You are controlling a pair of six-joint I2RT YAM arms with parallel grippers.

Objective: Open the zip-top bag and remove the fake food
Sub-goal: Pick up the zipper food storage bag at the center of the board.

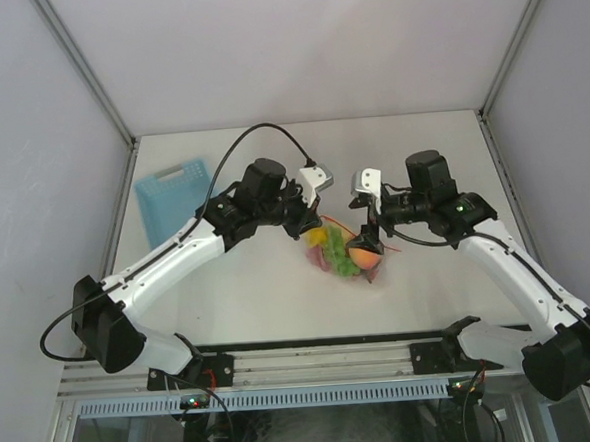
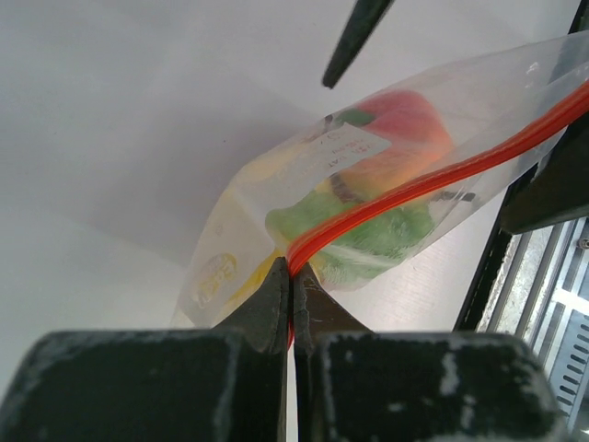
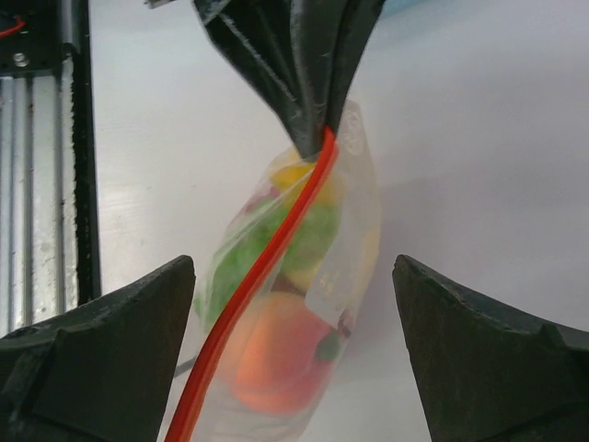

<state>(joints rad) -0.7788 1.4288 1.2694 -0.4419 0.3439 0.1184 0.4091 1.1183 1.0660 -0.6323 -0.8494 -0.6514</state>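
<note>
Your left gripper (image 2: 293,276) pinches 1 end of the bag's (image 2: 354,147) zip (image 2: 414,184); your right gripper (image 3: 293,276) gapes wide astride it. Bag looks sealed, food (image 3: 276,359) all inside.

No wording is coming through sharply enough to read. In the left wrist view, a small white label patch (image 2: 348,147) is sitting on the clear crinkly plastic zip-top bag (image 2: 248,203), just above the middle of the frame. It is carrying rows of tiny grey print that are blurring into lines. Lower left on the same bag, a rounded yellowish mark (image 2: 217,273) is showing pale lettering, too soft to make out. In the right wrist view, the patch is appearing near the centre as a pale strip, its print illegible.
</note>
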